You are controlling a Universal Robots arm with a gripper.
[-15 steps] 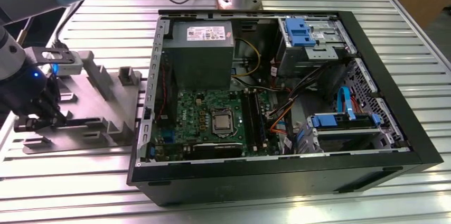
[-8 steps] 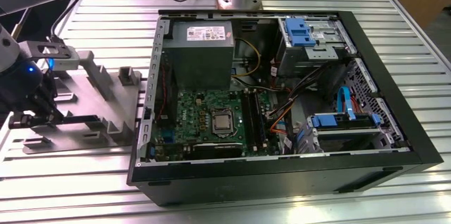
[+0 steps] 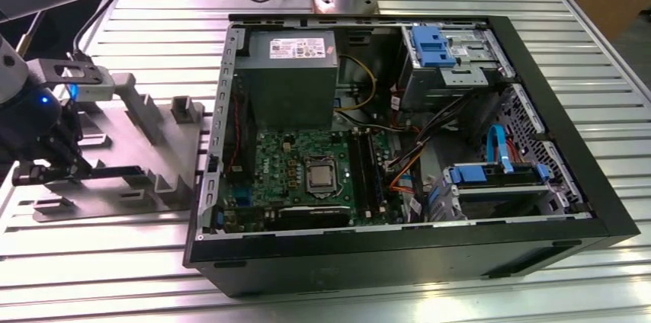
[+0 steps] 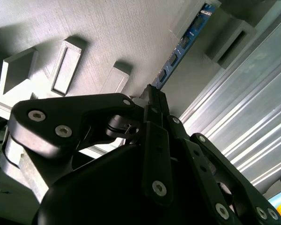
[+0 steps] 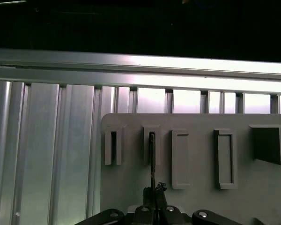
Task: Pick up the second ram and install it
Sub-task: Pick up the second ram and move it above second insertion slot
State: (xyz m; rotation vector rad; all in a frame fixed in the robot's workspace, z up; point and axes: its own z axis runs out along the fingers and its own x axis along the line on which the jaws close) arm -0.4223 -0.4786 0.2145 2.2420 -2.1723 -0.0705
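The second ram (image 4: 182, 42) is a thin blue-green board with small black chips, standing on edge on the grey holder plate (image 4: 107, 37). In the first wrist view the second ram (image 5: 151, 159) shows edge-on, its far end in a slotted block (image 5: 151, 140) of the plate. My gripper (image 4: 152, 91) is shut on the near end of the stick, with the fingers pinched on both faces. The gripper (image 5: 154, 190) sits right at the board's near end here too. In the exterior view my gripper (image 3: 46, 173) is low over the holder plate (image 3: 122, 186) at the exterior view's left.
An open computer case (image 3: 407, 254) lies at the exterior view's right of the holder, with the motherboard (image 3: 295, 171), the long black memory slots (image 3: 368, 178), a power supply (image 3: 290, 71) and drive cages. The holder carries several raised blocks (image 5: 225, 159). The table is ribbed aluminium (image 5: 47, 154).
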